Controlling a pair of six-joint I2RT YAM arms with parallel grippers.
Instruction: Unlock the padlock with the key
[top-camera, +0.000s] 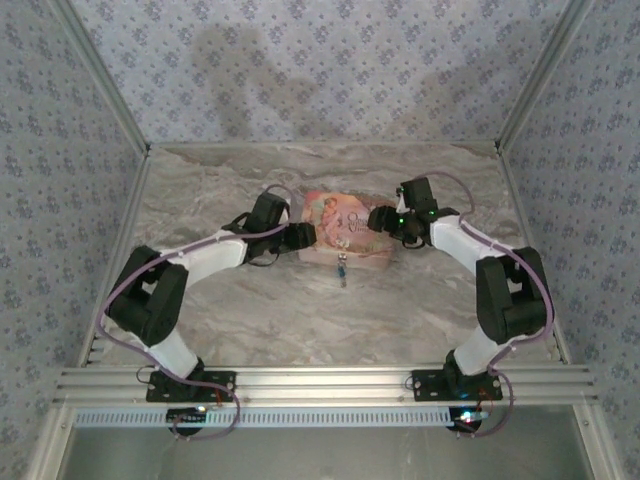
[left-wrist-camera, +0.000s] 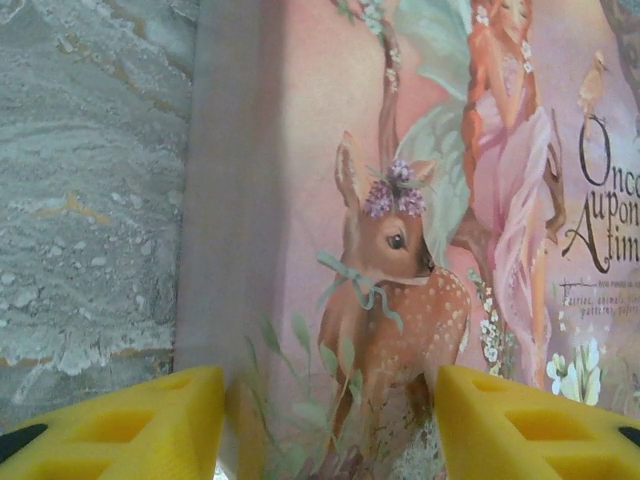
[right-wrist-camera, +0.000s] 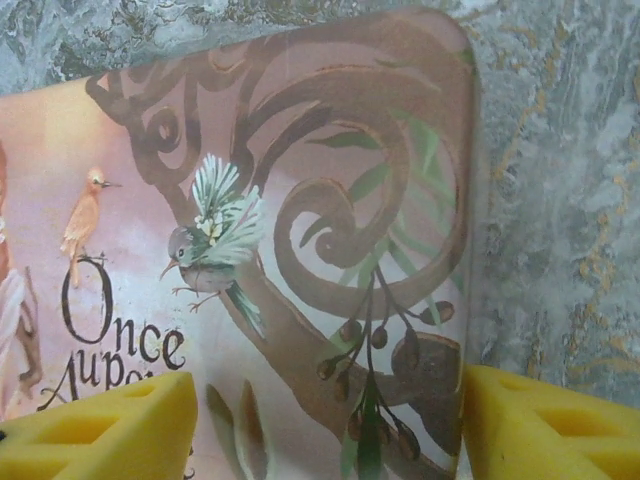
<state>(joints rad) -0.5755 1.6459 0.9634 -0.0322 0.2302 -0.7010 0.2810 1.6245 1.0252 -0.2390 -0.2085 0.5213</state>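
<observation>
The tiny blue-and-silver padlock (top-camera: 342, 268) hangs from the clasp on the front of the flat pink picture box (top-camera: 345, 222). At this size I cannot tell the key apart from it. My left gripper (top-camera: 305, 236) is at the box's left end, open, with its yellow fingers (left-wrist-camera: 150, 425) straddling the box's left edge (left-wrist-camera: 225, 250). At the right end my right gripper (top-camera: 378, 218) is also open, its fingers (right-wrist-camera: 545, 425) spread over the box's rounded right corner (right-wrist-camera: 440, 200). Neither gripper holds anything. The padlock is out of view in both wrist views.
The marble tabletop (top-camera: 300, 320) is enclosed by patterned walls at the back and both sides. An aluminium rail (top-camera: 320, 380) runs along the near edge, carrying both arm bases. Open marble lies in front of the box and behind it.
</observation>
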